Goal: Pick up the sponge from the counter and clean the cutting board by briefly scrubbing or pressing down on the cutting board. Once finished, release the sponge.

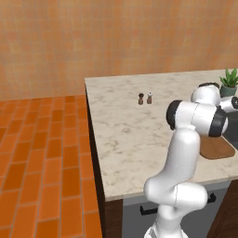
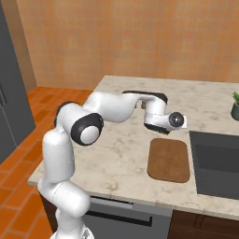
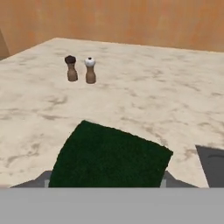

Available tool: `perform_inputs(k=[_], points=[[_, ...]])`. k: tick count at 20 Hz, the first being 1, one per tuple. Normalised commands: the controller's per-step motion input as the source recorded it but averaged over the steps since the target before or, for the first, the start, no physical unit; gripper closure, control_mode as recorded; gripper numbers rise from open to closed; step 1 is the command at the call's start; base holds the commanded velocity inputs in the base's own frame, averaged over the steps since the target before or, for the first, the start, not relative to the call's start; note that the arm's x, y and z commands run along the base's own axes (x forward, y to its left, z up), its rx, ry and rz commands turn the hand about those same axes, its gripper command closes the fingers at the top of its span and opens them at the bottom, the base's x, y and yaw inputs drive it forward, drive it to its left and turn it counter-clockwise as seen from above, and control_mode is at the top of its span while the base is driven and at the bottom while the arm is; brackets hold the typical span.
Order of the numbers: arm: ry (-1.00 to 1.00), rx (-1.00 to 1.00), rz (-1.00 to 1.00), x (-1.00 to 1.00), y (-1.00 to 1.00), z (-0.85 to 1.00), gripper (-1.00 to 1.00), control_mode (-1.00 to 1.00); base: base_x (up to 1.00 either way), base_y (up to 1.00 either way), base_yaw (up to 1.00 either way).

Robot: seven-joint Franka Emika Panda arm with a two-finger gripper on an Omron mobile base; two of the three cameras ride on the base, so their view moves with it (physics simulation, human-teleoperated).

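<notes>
One sponge [image 3: 109,157] sits gripped between the fingers, raised over the counter [image 2: 116,154]. Next, probably, carry it toward seven o'clock and press onto the cutting board [image 2: 169,159].

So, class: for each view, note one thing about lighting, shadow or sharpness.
Left base view: flat even light, and the two shakers are tiny and soft. Right base view: the cutting board casts almost no shadow on the counter. Hand view: the sponge looms large, dark and grainy.
</notes>
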Motion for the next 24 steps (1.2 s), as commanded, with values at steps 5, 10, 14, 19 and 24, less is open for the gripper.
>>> perform_inputs(k=[5,10,14,19,24], points=[[0.31,-0.23,0.06,-0.36,0.81,1.00,1.00,-1.00,0.00,0.00,0.00],[0.51,-0.29,0.09,-0.37,0.92,1.00,1.00,-1.00,0.00,0.00,0.00],[0.27,-0.21,0.01,-0.29,0.46,1.00,1.00,-1.00,0.00,0.00,0.00],[0.04,-0.05,0.00,-0.31,0.22,0.70,1.00,-1.00,0.00,0.00,0.00],[0.12,0.00,-0.04,-0.67,0.55,0.00,1.00,-1.00,0.00,0.00,0.00]])
